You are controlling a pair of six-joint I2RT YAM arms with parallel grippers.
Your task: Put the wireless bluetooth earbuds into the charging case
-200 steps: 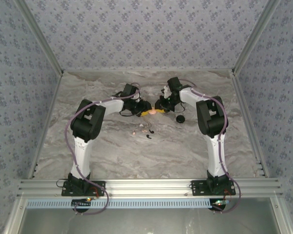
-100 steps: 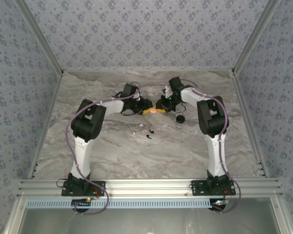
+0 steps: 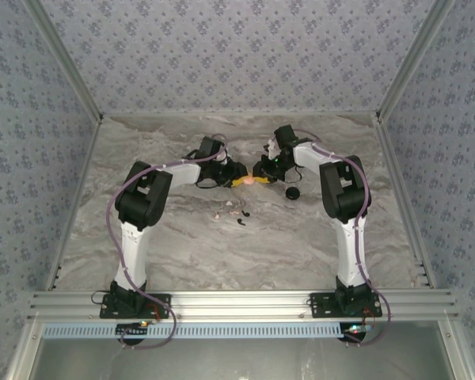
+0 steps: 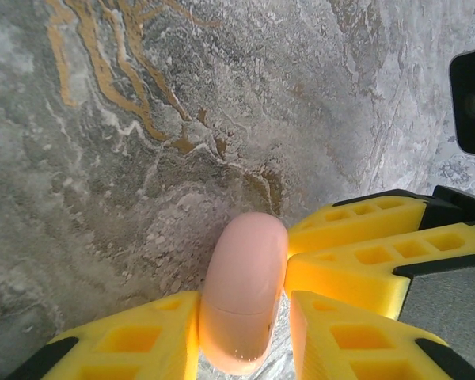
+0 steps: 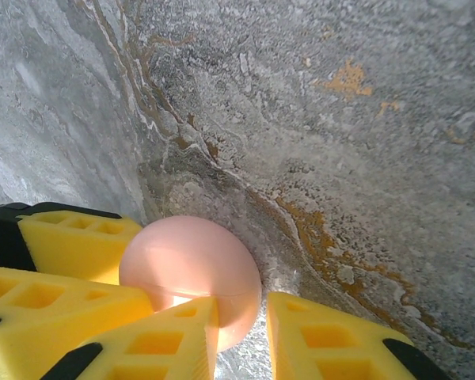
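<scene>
1. The walls point(image 3: 237, 55) on three sides carry grey-blue wallpaper with a small repeating flower print. Slanted metal posts stand at the two back corners.
2. The table point(image 3: 182, 253) is grey marble-look with pale veins. The wrist views show rusty orange streaks in it and a dull sheen.
3. An aluminium rail point(image 3: 237, 302) runs along the near edge and bears both arm bases.
4. The left arm point(image 3: 142, 198) and right arm point(image 3: 344, 198) lean inward, and their heads meet at mid-table towards the back.
5. The left gripper point(image 4: 241, 348) is around a pink disc point(image 4: 245, 293), not yet closed on it. The disc stands on edge with a yellow finger at one face and a gap at the other.
6. The right gripper point(image 5: 241, 336) flanks the same disc's lower rim. One finger touches it and a thin gap shows at the other, so I cannot tell whether it grips.
7. The charging case point(image 3: 292, 193), round and black, sits on the marble near the right arm, apart from both grippers.
8. The wireless bluetooth earbuds point(image 3: 242, 212) lie loose on the table nearer the grippers than the bases, the second point(image 3: 239, 222) just beside the first.
9. Pale pink bits point(image 3: 221, 212) lie just left of them, too small to make out.
</scene>
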